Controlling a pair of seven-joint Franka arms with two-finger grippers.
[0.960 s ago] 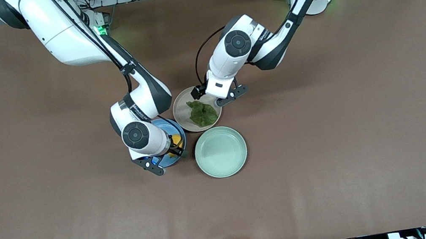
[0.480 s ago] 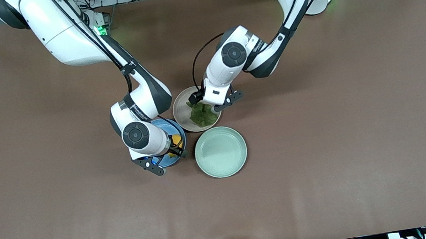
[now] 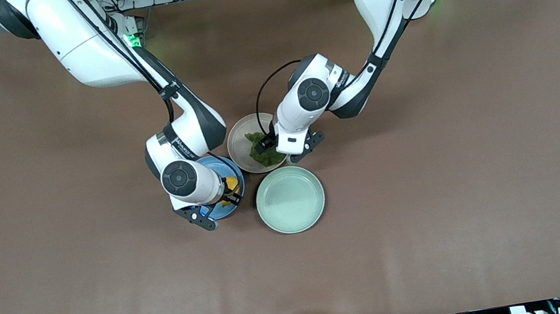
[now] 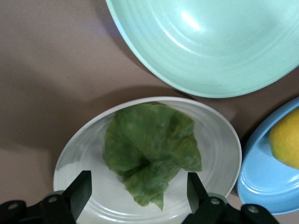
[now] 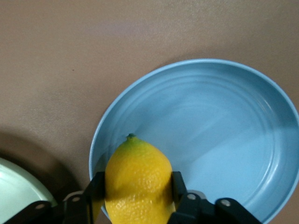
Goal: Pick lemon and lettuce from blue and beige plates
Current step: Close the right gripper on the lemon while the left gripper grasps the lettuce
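A yellow lemon [image 5: 138, 182] sits between the fingers of my right gripper [image 5: 138, 189], which is shut on it at the edge of the blue plate [image 5: 210, 135]. In the front view the right gripper [image 3: 227, 193] is over the blue plate [image 3: 236, 172], and a bit of the lemon [image 3: 232, 186] shows. My left gripper [image 4: 140, 191] is open, its fingers either side of the green lettuce leaf [image 4: 149, 149] on the beige plate [image 4: 215, 140]. In the front view the left gripper [image 3: 273, 152] is over the lettuce [image 3: 258, 152] and the beige plate [image 3: 238, 144].
An empty pale green plate [image 3: 290, 199] lies nearer to the front camera, close beside the blue and beige plates. It also shows in the left wrist view [image 4: 210, 46] and the right wrist view [image 5: 14, 191]. Bare brown table surrounds the three plates.
My left gripper has moved from the beige plate's edge to over the lettuce. My right arm has not moved.
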